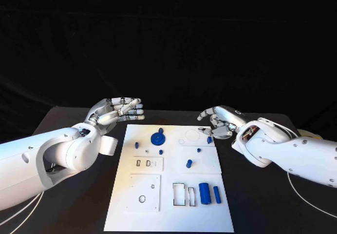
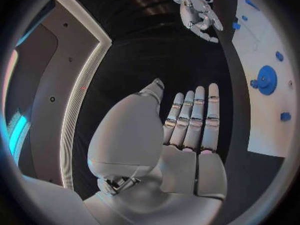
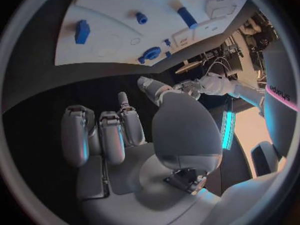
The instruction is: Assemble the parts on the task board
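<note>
the left hand (image 1: pixel 118 111) hovers over the black desk (image 1: pixel 77 195) just beyond the far left corner of the task board (image 1: pixel 168 214), holding nothing. from the head view its fingers look nearly straight, and the left wrist view shows them (image 2: pixel 195 116) straight and side by side, with the thumb standing off.

the board is a flat white rectangular plate with cut-out slots and recesses. a round blue disc (image 1: pixel 159 139) sits near its far edge, smooth and matte, with small blue pegs (image 1: pixel 137 145) beside it; the left wrist view shows the same disc (image 2: pixel 267 79) with a hub at its centre. a short blue peg (image 1: pixel 189 164) lies mid-board, and a thick blue cylinder (image 1: pixel 204 193) with a thinner blue rod (image 1: pixel 217 194) a little apart from it lies toward the near right.

the right hand (image 1: pixel 219 122) hangs over the board's far right corner, empty. the right wrist view shows its silver fingers (image 3: pixel 103 135) bent inward and apart, and a blocky blue part (image 3: pixel 82 31) on the board beyond.
</note>
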